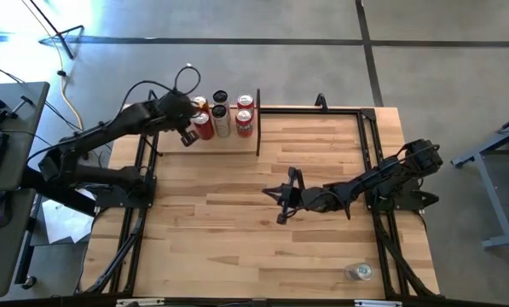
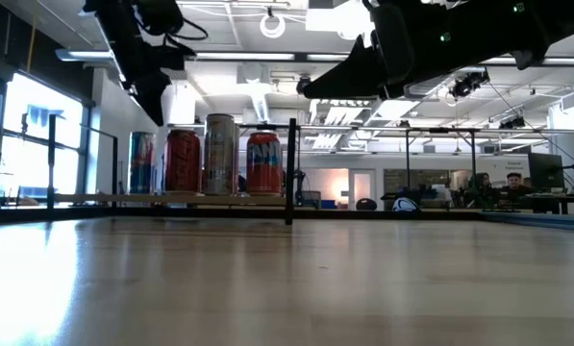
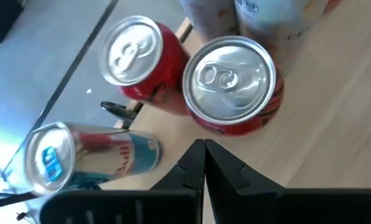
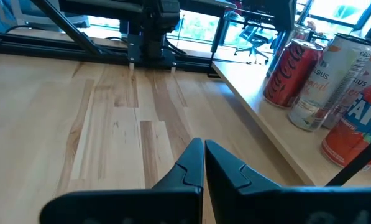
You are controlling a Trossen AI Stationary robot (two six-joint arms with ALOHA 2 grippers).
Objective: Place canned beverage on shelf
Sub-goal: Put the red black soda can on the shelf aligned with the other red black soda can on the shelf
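The shelf (image 1: 164, 145), a pale-wood board with thin black uprights, stands at the table's far left. Several cans stand upright on it: four red ones (image 3: 229, 84) (image 3: 138, 62), a blue-and-silver one (image 3: 79, 158), and taller ones behind. My left gripper (image 3: 204, 155) hangs shut just above the shelf's left part (image 1: 186, 136), beside a red can (image 1: 203, 126), with nothing between its fingers. My right gripper (image 4: 204, 155) is shut and empty over the middle of the table (image 1: 280, 205), pointing toward the shelf (image 4: 266, 137).
A lone silver can (image 1: 359, 271) sits near the table's front right corner. A black upright (image 1: 258, 119) marks the shelf's right end. Bare planked tabletop (image 1: 220, 239) lies between the arms and the near edge. Black frame rails run along both table sides.
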